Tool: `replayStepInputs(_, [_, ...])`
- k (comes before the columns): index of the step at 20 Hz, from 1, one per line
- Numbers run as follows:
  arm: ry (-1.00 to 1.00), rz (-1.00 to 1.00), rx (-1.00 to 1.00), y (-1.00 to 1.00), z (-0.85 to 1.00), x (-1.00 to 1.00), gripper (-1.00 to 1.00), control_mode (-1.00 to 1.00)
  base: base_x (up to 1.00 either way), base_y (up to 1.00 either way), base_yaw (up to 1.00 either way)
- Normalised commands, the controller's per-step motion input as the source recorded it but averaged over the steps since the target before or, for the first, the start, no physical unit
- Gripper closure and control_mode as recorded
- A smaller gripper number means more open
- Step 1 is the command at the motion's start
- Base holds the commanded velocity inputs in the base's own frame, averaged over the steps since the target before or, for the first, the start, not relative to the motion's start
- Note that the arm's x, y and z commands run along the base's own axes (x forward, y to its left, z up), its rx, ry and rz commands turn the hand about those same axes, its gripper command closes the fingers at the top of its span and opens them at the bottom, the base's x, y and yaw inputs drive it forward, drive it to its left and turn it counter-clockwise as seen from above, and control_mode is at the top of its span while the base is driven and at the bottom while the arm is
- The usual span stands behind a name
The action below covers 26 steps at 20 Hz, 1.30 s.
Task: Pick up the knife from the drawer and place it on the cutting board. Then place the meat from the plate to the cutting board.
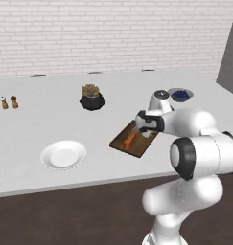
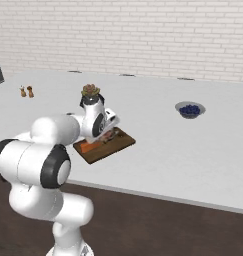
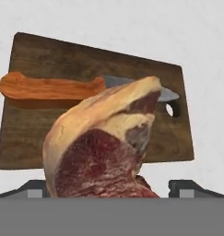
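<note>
- Two small shakers stand side by side at the far left of the white worktop, one pale-topped, one brown.
- One round white plate sits near the worktop's front edge, with nothing on it.
- One potted succulent in a dark pot stands farther back, between the plate and the cutting board.
- The single cutting board lies at an angle to the worktop's edge, its long axis running from near left to far right in the left base view.
- One knife lies flat on the board along that long axis; in the hand view its orange handle points left and its silvery blade points right, toward the board's hanging hole.
- The hand hangs just above the board with its fingertips spread wide on either side of the one piece of meat, which stands upright between them, its narrow end toward the knife blade; whether they actually press on it I cannot tell.
- One small bowl of blue contents sits at the far right, well apart from the board.
</note>
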Motion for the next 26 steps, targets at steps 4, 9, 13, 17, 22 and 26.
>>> replayStepInputs(4, [0.00,0.26,0.00,0.00,-0.46,0.30,1.00,-1.00,0.00,0.00,0.00])
replayStepInputs(9, [0.00,0.29,0.00,0.00,-0.26,0.14,1.00,-1.00,0.00,0.00,0.00])
replayStepInputs(13, [0.00,0.26,0.00,0.00,-0.16,0.25,1.00,-1.00,0.00,0.00,0.00])
replayStepInputs(17, [0.00,0.27,-0.01,0.00,-0.15,0.23,1.00,-1.00,0.00,0.00,0.00])
replayStepInputs(22, [0.00,0.25,-0.03,0.07,-0.11,0.29,1.00,-1.00,0.00,0.00,0.00])
replayStepInputs(26, [0.00,0.23,-0.02,0.04,-0.09,0.18,1.00,-1.00,0.00,0.00,0.00])
